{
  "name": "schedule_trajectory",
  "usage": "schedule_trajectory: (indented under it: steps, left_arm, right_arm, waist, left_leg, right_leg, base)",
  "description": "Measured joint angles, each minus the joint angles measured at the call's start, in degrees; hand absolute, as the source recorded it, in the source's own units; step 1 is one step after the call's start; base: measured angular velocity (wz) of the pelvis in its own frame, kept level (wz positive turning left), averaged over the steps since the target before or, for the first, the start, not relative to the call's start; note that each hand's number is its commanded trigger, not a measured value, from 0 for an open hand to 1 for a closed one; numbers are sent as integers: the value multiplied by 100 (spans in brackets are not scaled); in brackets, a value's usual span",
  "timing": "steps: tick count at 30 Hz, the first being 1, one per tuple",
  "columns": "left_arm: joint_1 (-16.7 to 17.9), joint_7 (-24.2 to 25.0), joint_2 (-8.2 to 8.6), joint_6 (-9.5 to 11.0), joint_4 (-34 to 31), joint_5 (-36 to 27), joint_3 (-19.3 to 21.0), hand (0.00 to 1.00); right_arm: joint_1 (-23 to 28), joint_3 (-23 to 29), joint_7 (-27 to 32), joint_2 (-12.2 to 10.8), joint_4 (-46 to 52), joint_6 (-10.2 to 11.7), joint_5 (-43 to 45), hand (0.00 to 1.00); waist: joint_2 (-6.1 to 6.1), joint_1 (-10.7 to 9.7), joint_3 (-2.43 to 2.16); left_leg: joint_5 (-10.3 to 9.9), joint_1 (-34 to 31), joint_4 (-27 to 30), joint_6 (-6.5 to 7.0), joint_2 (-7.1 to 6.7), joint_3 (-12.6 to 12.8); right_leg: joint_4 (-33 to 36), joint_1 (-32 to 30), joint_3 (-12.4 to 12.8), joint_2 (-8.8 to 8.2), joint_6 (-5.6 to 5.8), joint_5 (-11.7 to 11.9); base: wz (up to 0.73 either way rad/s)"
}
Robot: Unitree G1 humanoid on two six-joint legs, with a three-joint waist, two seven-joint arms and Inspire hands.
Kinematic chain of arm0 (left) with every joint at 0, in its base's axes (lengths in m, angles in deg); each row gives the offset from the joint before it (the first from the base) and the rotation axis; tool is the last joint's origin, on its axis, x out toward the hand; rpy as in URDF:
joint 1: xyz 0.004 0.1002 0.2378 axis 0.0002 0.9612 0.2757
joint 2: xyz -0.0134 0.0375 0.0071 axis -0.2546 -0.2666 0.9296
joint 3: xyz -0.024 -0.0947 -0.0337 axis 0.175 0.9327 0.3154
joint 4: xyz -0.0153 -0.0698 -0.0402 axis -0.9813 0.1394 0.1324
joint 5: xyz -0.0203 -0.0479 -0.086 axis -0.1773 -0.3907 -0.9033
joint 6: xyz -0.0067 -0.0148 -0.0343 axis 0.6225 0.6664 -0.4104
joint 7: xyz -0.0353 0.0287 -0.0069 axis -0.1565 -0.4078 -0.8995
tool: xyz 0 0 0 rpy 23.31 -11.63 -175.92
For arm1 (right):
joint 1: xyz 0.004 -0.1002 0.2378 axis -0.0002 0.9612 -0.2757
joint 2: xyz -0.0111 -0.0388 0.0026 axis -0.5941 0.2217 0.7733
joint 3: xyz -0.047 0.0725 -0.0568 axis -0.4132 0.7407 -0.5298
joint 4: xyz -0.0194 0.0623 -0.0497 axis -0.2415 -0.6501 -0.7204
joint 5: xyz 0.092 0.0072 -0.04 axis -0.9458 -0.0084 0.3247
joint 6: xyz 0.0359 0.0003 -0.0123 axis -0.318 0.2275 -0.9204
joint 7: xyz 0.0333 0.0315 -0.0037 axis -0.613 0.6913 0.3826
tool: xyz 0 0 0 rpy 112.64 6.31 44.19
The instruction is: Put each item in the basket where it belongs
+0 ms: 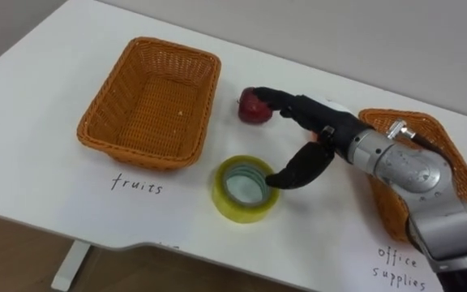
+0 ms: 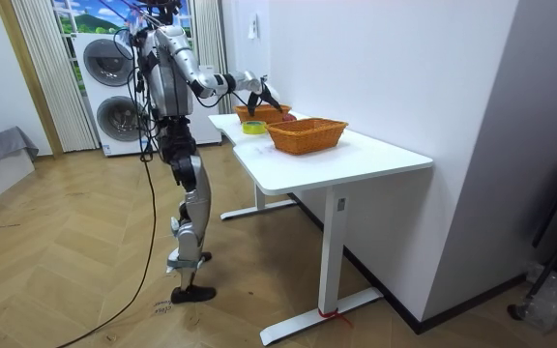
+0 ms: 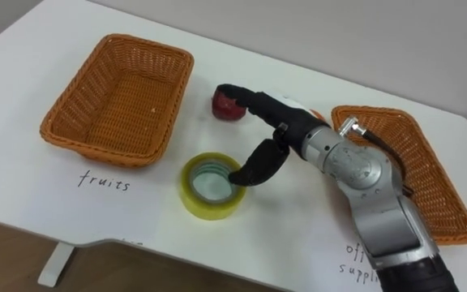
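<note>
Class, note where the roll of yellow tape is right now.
In the left eye view the roll of yellow tape lies near the front edge of the table, right of the fruits basket, with the right hand at its rim.

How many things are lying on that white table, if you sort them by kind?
Wicker baskets: 2, one at the left, one at the right
Red fruit: 1
Roll of yellow tape: 1
Orange thing, mostly hidden behind the right hand: 1
Total: 5
</note>
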Motion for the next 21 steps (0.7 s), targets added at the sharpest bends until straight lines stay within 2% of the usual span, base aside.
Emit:
schedule_trajectory:
  steps: [8,11,16,21]
  left_arm:
    - [-1,123,6,-174,3,77,-2,0]
    - [-48,216,7,-252,-2,172,-3,0]
    - [-169,292,8,-285,-4,230,-3,0]
    - [-220,254,16,-384,-4,221,-9,0]
  right_arm:
    - [-5,-16,1,-10,-90,-6,0,0]
    - [-80,-256,-6,-8,-105,-125,-16,0]
    - [-91,-451,-116,-8,-108,-128,-16,0]
    - [-409,-549,-112,-12,-494,-259,-120,0]
  waist:
    - [22,69,16]
    - [26,75,20]
    - [32,171,23]
    - [34,180,25]
  left_leg:
    - [0,-27,3,0,1,-7]
    - [0,-30,1,-1,2,-7]
    - [0,-25,-5,-1,1,-32]
    - [0,-25,6,-1,-4,-100]
  right_leg:
    - [2,-10,-16,-2,0,0]
    - [1,-16,-37,-3,0,0]
    - [1,-6,-158,-14,0,0]
    - [1,9,-179,-12,0,0]
  base:
    - [0]
    - [0]
    - [2]
    - [5]
